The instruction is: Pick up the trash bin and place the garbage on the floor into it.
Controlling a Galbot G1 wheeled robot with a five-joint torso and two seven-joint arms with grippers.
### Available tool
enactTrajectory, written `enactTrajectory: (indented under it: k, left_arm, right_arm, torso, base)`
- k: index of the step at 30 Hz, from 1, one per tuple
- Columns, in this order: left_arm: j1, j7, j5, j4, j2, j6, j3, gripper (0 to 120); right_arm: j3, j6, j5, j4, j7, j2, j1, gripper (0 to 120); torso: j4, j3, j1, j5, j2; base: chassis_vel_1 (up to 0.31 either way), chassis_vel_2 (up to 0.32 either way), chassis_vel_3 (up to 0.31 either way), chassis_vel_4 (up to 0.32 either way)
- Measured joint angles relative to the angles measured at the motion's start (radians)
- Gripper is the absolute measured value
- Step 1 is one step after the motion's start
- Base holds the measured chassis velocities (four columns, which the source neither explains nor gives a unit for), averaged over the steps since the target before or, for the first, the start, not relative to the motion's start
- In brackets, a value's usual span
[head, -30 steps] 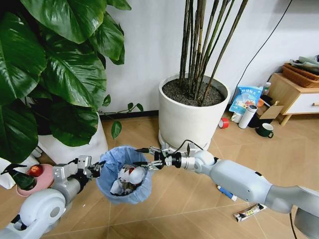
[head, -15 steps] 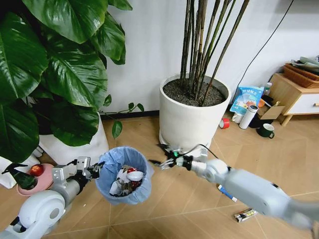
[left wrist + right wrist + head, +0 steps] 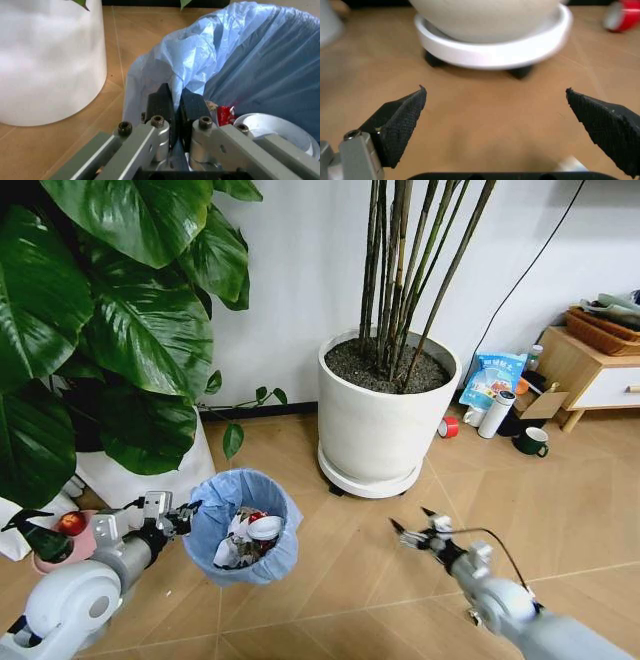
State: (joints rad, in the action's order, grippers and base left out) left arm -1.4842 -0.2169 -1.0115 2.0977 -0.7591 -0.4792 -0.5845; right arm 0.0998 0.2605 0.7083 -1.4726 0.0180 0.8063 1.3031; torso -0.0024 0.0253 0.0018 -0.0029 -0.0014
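The trash bin (image 3: 243,530), small and lined with a crinkled light-blue bag, hangs just above the floor (image 3: 340,580) at the lower left. My left gripper (image 3: 180,520) is shut on its rim; in the left wrist view its pads (image 3: 161,107) pinch the bag's folded edge (image 3: 200,63). Garbage lies inside the bin: a white round lid (image 3: 265,527), a crushed red can (image 3: 226,113) and crumpled tissues (image 3: 232,552). My right gripper (image 3: 412,526) hovers open and empty over bare floor right of the bin, facing the white planter's wheeled saucer (image 3: 495,45).
A large white planter (image 3: 385,415) with tall stalks stands behind. A leafy plant in a white pot (image 3: 150,475) and a pink dish (image 3: 60,535) sit left. A wooden cabinet (image 3: 590,370), blue bag (image 3: 495,378), white bottle (image 3: 497,413), mug (image 3: 532,442) and a small red object (image 3: 449,426) are at the right.
My right gripper has pulled away from above the bin, swinging right and down toward the floor. The bin, still held by my left gripper, has stayed at about the same height.
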Motion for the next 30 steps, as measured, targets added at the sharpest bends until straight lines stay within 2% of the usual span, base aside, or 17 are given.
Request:
enactTrajectory:
  k: [6,12,21,26,30]
  left_arm:
    - [0.003,-0.001,0.000,0.001,-0.001,-0.001,-0.005,0]
    - [0.003,-0.002,0.000,0.003,-0.003,-0.001,-0.008,0]
    - [-0.008,-0.001,-0.011,0.012,0.006,-0.001,-0.034,0]
    - [-0.011,-0.001,-0.013,0.014,0.009,-0.002,-0.039,0]
    - [-0.012,-0.001,-0.017,0.017,0.011,-0.002,-0.043,0]
  right_arm:
    - [0.162,-0.003,-0.112,0.003,-0.038,0.051,0.135,100]
    - [0.227,-0.010,-0.165,0.047,-0.054,0.099,0.166,100]
    - [0.262,-0.037,-0.201,0.136,-0.082,0.171,0.144,100]
    - [0.254,-0.041,-0.199,0.179,-0.081,0.181,0.116,100]
    - [0.229,-0.058,-0.170,0.203,-0.082,0.181,0.092,92]
  torso:
    - [0.0000,0.000,0.000,-0.0004,0.000]
    - [0.0001,0.000,0.000,-0.0003,0.000]
    - [0.0002,0.000,0.000,-0.0002,0.000]
    - [0.0002,0.000,0.000,-0.0003,0.000]
    - [0.0002,0.000,0.000,-0.0002,0.000]
  base:
    - [0.000,0.000,0.000,0.000]
    - [0.000,0.000,0.000,0.000]
    - [0.000,0.000,0.000,0.000]
    - [0.000,0.000,0.000,0.000]
    - [0.000,0.000,0.000,0.000]
